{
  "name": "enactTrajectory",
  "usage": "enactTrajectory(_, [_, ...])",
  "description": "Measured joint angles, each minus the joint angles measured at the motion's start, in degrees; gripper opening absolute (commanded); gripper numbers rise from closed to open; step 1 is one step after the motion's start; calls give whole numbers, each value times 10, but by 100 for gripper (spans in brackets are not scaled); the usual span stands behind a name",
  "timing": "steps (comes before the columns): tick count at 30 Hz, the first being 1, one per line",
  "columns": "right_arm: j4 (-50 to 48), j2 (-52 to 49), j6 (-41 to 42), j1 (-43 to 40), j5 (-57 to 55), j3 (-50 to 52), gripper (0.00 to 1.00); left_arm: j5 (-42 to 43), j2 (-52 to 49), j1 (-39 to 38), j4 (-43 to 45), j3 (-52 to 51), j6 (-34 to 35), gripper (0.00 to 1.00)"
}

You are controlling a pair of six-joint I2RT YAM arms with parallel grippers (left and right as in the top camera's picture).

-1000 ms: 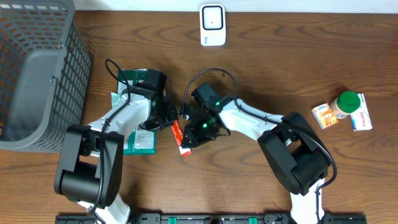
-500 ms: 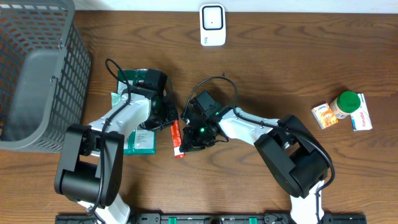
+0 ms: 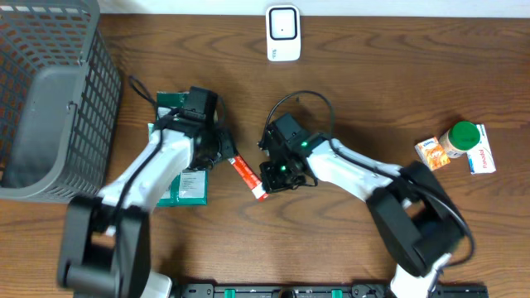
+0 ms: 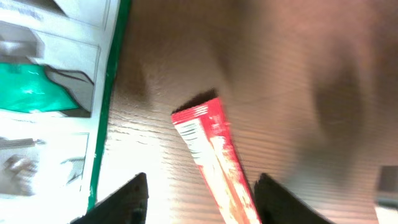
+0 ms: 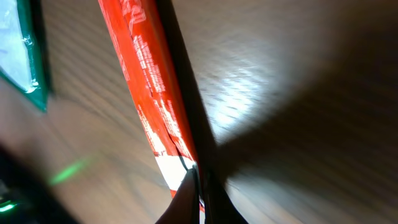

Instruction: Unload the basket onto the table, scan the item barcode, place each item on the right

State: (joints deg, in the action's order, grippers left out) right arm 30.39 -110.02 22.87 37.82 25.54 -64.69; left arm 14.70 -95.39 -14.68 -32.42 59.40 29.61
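One change since before: left claw newly released, right claw clenched on red sachet

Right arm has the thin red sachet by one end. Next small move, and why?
Probably let go of the thin red sachet with the right gripper, shut on its end, leaving it on the table. The left gripper stands open around the other end without pinching, so only the right gripper seems to hold it.

I see a glossy red sachet, probably plastic film; the tabletop is dark wood grain with a faint sheen; the grey basket looks matt plastic.
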Motion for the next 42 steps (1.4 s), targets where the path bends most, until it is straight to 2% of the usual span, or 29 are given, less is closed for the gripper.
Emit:
enactTrajectory(3, [27, 47, -24, 0, -65, 2, 1, 0, 52, 0, 0, 0, 1, 65])
enactTrajectory(6, [45, 97, -58, 0, -115, 2, 1, -1, 85, 0, -1, 0, 2, 63])
enactTrajectory(8, [48, 120, -78, 0, -136, 2, 1, -1, 93, 0, -1, 0, 2, 51])
enactTrajectory(9, [49, 127, -85, 0, -143, 2, 1, -1, 93, 0, -2, 0, 1, 34])
enactTrajectory(10, [50, 130, -89, 0, -149, 2, 9, -1, 92, 0, -4, 0, -2, 22])
enactTrajectory(11, [52, 130, -92, 0, -151, 2, 26, 0, 91, 0, -6, 0, 2, 11])
enactTrajectory(12, [54, 130, -95, 0, -154, 2, 39, -1, 88, -1, -8, 0, 2, 8])
enactTrajectory(15, [56, 129, -101, 0, -154, 2, 44, -1, 69, -6, -7, 0, 0, 8])
enactTrajectory(25, [56, 125, -102, -14, -107, 2, 45, -1, -64, -17, 51, 0, 0, 8])
enactTrajectory(30, [51, 85, -113, -41, -65, 2, 45, -3, -91, -16, 60, 1, 0, 8])
enactTrajectory(38, [32, 5, -134, -70, 35, 2, 44, 3, -110, -17, 70, 17, 0, 9])
enactTrajectory(42, [24, -21, -154, -73, 118, 2, 38, 11, -119, -16, 72, 26, 2, 9])
